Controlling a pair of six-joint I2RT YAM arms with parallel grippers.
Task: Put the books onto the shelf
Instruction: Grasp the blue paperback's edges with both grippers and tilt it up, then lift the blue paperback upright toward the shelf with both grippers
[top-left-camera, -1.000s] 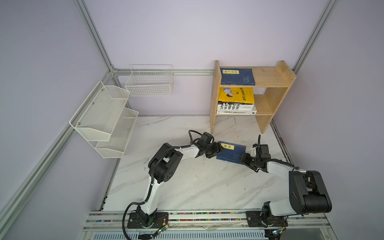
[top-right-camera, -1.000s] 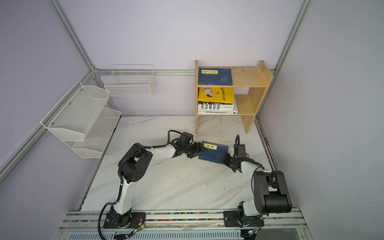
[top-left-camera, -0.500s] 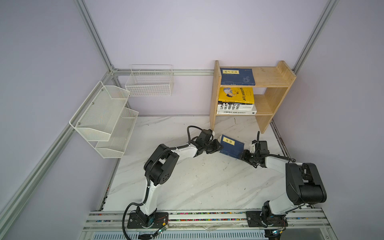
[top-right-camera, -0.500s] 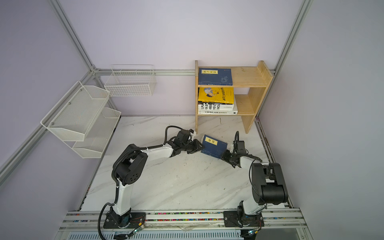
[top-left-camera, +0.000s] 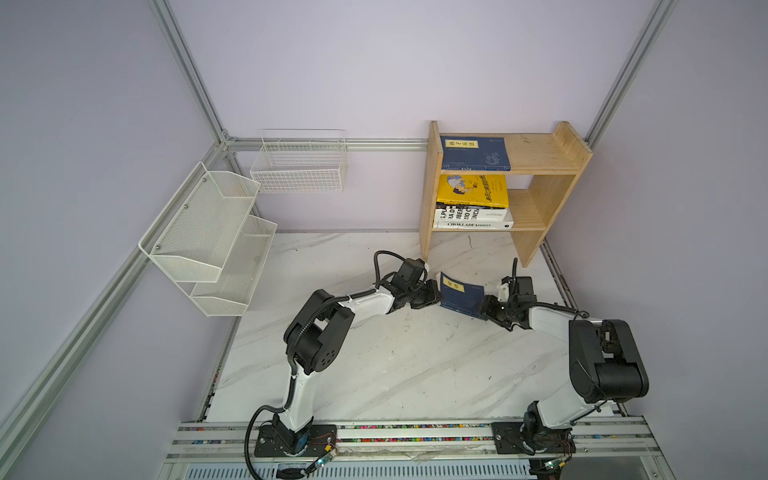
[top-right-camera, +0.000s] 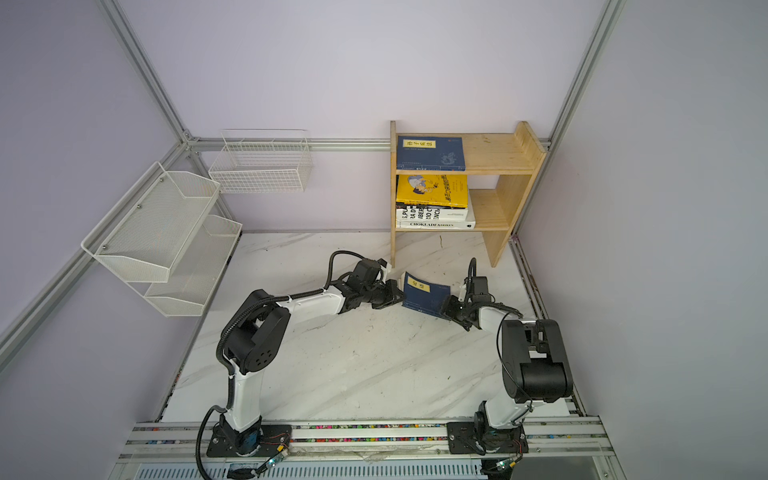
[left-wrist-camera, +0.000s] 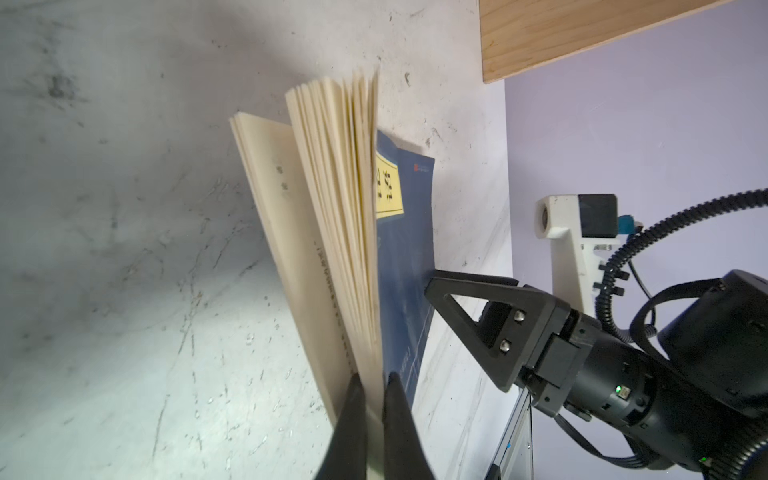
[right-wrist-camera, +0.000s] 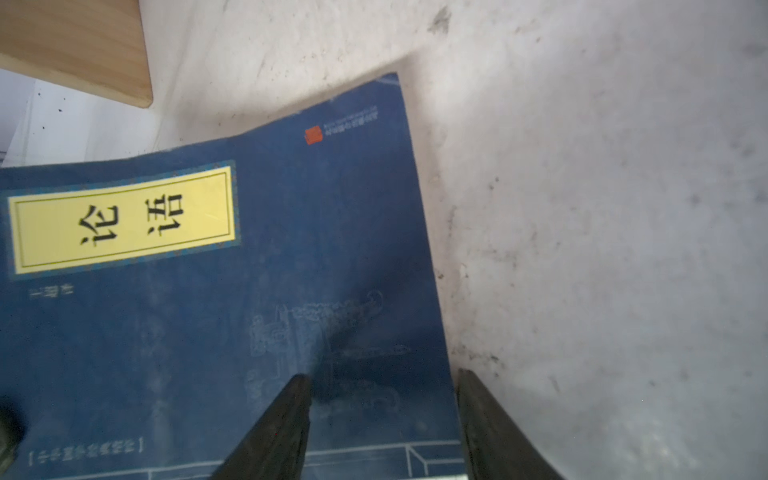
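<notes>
Currently on hand: one navy book (top-left-camera: 459, 296) with a yellow label, tilted on edge on the desk (top-left-camera: 395, 365) just in front of the shelf (top-left-camera: 544, 153), between your two arms

Handling: a light, limp paperback by the look of it. Its pages fan apart in the left wrist view, so expect it to flop open if you carry it by a few leaves. Better to take covers and all pages together

Left end effector (left-wrist-camera: 376, 401): pressed together on a thin sheaf of pages only

Right end effector (right-wrist-camera: 383, 376): spread, straddling the cover's side edge, with one finger (right-wrist-camera: 282, 419) over the cover and the other over bare desk; nothing gripped

On the shelf: another navy volume (top-left-camera: 473, 153) on the top tier; a yellow book (top-left-camera: 471, 190) over white books (top-left-camera: 473, 217) below

Open room: the right half of both tiers is bare. Mind the left side panel (top-left-camera: 428, 208), whose foot stands near your left arm
</notes>
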